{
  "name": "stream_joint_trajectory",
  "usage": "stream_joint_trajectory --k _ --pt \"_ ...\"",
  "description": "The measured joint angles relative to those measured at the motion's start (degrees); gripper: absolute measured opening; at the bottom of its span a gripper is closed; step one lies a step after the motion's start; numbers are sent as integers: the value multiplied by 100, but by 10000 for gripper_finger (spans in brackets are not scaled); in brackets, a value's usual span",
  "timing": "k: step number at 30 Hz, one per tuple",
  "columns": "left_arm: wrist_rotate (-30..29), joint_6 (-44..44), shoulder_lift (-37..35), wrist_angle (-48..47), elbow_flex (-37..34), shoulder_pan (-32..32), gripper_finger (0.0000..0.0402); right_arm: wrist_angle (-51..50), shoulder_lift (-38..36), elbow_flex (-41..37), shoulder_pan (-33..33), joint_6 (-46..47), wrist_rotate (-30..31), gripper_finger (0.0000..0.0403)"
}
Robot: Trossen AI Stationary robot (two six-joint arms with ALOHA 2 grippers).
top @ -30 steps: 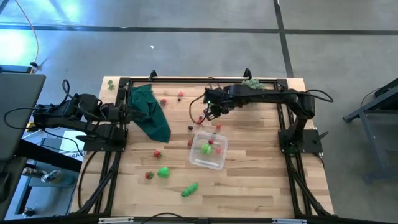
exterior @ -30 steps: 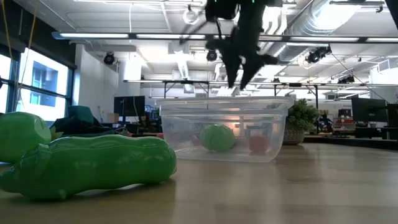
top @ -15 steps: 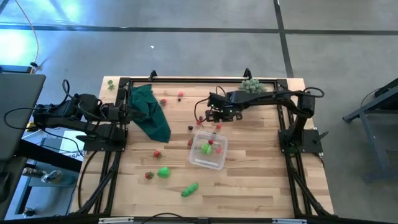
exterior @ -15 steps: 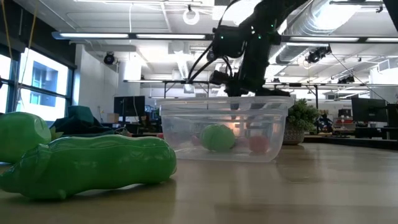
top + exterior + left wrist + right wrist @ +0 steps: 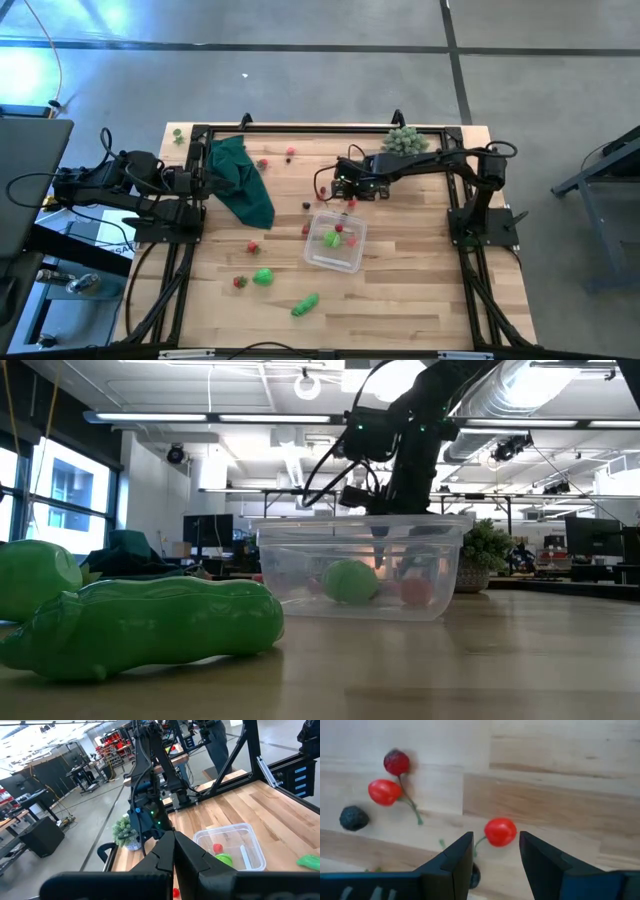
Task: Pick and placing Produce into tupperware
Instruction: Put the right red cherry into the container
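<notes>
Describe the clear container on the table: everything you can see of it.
The tupperware is a small, clear plastic rectangular tub with rounded corners and see-through walls, lidless and upright on the wooden table, near its middle. Inside lie a round bright green piece and a red piece. The right gripper, open, hangs just beyond its far edge over a red cherry, not touching the tub. A green pea pod lies apart, nearer the table's front.

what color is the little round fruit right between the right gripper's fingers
Bright red, with a thin green stem: the round fruit sits just ahead of the open right gripper. Right wrist view shows it best.
</notes>
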Motion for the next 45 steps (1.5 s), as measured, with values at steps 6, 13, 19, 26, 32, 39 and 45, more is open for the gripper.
stream_joint_trajectory --k 6,13,19,26,32,39,45 --pt "0 0 2 0 2 0 1 15 95 0 66 50 150 152" --pt "0 0 2 -1 2 1 1 233 267 0 89 5 130 152" --pt "0 0 2 7 2 2 1 224 317 3 93 6 129 152" --pt "0 0 2 2 2 1 1 293 440 4 104 -94 27 152" --pt "0 0 2 1 2 1 1 307 452 4 163 -90 -69 152" --pt "0 0 2 2 2 2 1 369 451 11 175 -549 -17 152" --pt "0 0 2 2 2 0 1 359 368 17 123 -1221 -110 152"
